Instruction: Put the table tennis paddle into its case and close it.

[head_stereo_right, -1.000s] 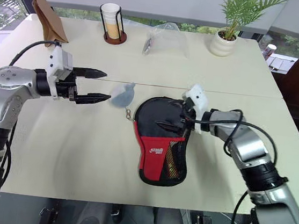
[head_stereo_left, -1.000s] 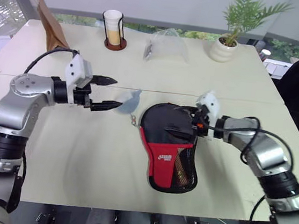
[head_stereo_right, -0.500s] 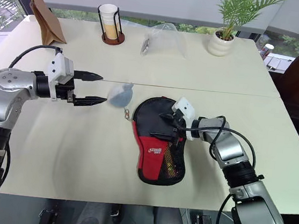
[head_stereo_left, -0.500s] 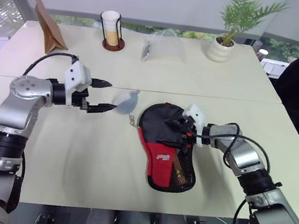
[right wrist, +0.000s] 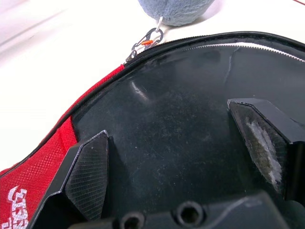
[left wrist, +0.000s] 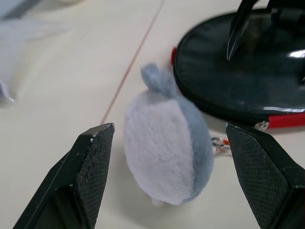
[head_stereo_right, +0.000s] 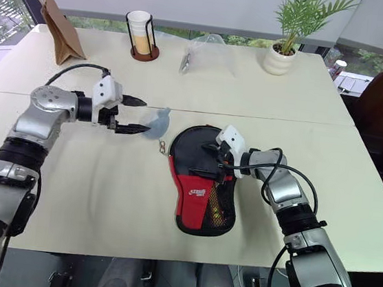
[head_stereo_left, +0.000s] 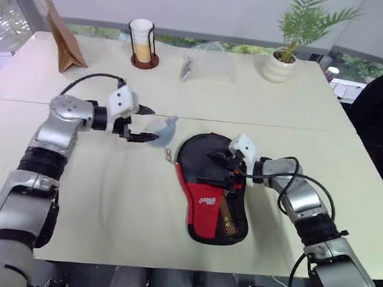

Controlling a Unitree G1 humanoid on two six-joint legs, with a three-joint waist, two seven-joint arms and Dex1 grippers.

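Observation:
The case (head_stereo_left: 207, 202) lies flat on the table, its black round part away from me and its red panel and mesh pocket toward me. The paddle is hidden. A brownish shape shows behind the mesh, but I cannot tell what it is. My right gripper (head_stereo_left: 208, 167) hovers open over the black round part (right wrist: 181, 119), its fingertips close to the fabric. My left gripper (head_stereo_left: 153, 125) is open with one finger on each side of a small grey-blue plush toy (left wrist: 167, 157), which sits just left of the case. A small metal clip (right wrist: 148, 37) joins the toy to the case's edge.
Along the far edge of the table stand a brown paper bag (head_stereo_left: 59, 31), a cup in a black wire holder (head_stereo_left: 142, 41), a clear plastic bag (head_stereo_left: 208, 59) and a potted plant (head_stereo_left: 288, 57). A seam (head_stereo_left: 317, 130) crosses the table.
My left gripper has moved to the right, and its open fingers now flank the plush toy. My right gripper has come further in over the case's round part. The view has shifted slightly.

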